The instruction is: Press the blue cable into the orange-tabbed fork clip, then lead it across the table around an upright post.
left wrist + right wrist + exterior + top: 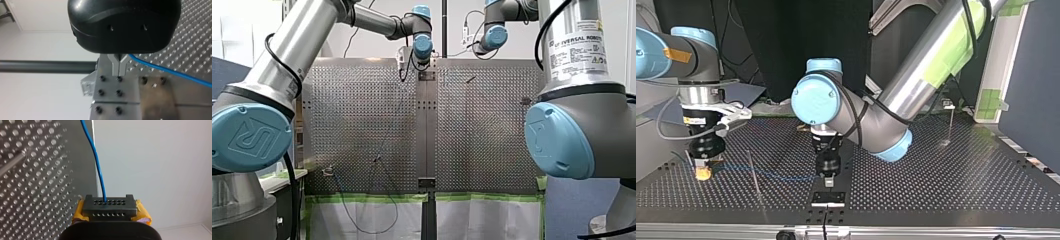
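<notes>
The leading step seemed in hand, though I could not make out the fork clip. The blue cable [97,161] ran straight ahead from my right gripper [110,207], out of the dark block between its yellow pads. It left my left gripper [120,65] sideways, its metal fingers pinched shut on it. Next, carry it taut round the upright post [753,172].

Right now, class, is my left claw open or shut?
Shut: the left wrist view shows my left claw, metal fingers together, gripping the blue cable.
</notes>
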Controlling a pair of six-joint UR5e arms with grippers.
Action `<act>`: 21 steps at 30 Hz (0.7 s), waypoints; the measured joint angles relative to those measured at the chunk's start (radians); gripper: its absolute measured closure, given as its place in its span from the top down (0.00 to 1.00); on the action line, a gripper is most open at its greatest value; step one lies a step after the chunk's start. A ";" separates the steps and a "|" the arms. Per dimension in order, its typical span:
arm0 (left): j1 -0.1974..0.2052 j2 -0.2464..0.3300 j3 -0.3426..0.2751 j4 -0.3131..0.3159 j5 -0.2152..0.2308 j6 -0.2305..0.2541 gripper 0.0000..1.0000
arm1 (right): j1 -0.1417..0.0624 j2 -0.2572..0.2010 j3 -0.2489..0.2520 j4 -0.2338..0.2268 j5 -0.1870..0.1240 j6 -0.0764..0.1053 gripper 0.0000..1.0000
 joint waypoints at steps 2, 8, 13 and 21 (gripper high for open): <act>-0.013 -0.019 0.020 -0.018 -0.001 -0.002 0.00 | -0.009 0.000 0.001 0.000 -0.003 0.000 0.00; -0.045 -0.075 0.078 -0.073 -0.001 -0.011 0.00 | -0.037 0.001 0.004 0.000 -0.009 0.001 0.00; -0.068 -0.122 0.124 -0.100 -0.001 -0.013 0.00 | -0.057 0.003 0.004 0.000 -0.014 0.001 0.00; -0.092 -0.202 0.204 -0.143 0.001 -0.020 0.00 | -0.086 0.006 0.012 0.000 -0.018 0.001 0.00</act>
